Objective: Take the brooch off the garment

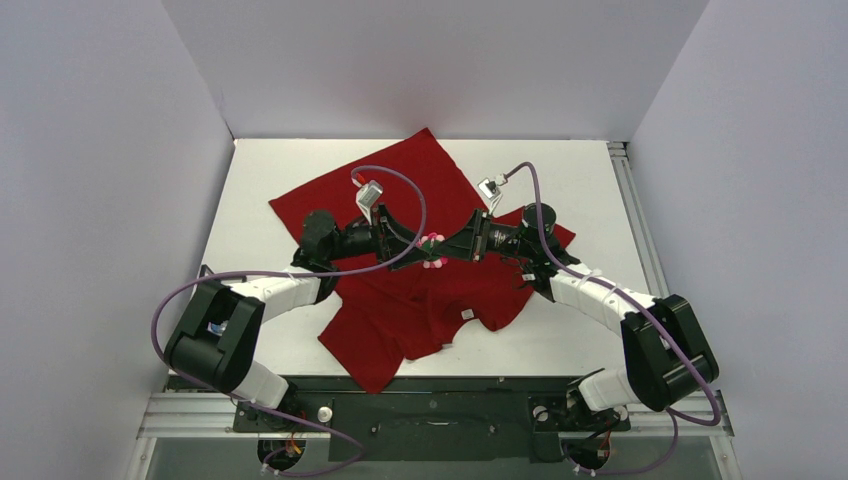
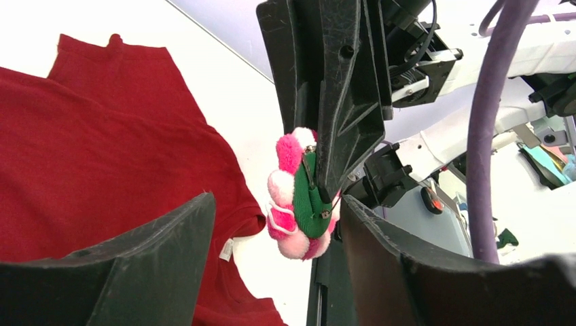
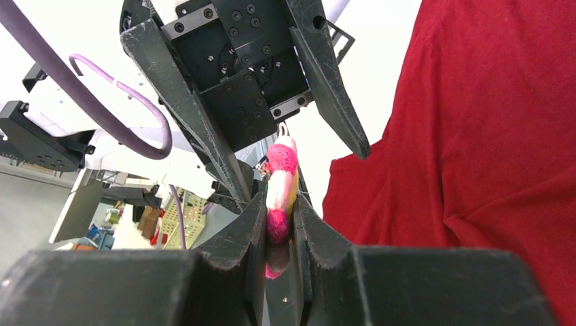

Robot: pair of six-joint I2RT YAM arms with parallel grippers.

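Right wrist view, right hand (image 3: 278, 224) clamped on brooch (image 3: 281, 180), left hand (image 3: 303, 173) spread wide around it; garment (image 3: 489, 136) lying beside

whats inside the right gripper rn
The brooch, pinched edge-on in the right gripper: pink petals and a yellow strip show. Its lower end is covered by the jaws. No cloth of the garment shows in the grip; it lies apart.

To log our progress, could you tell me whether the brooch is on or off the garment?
Off: the right gripper pinches the brooch by itself, apart from the garment.
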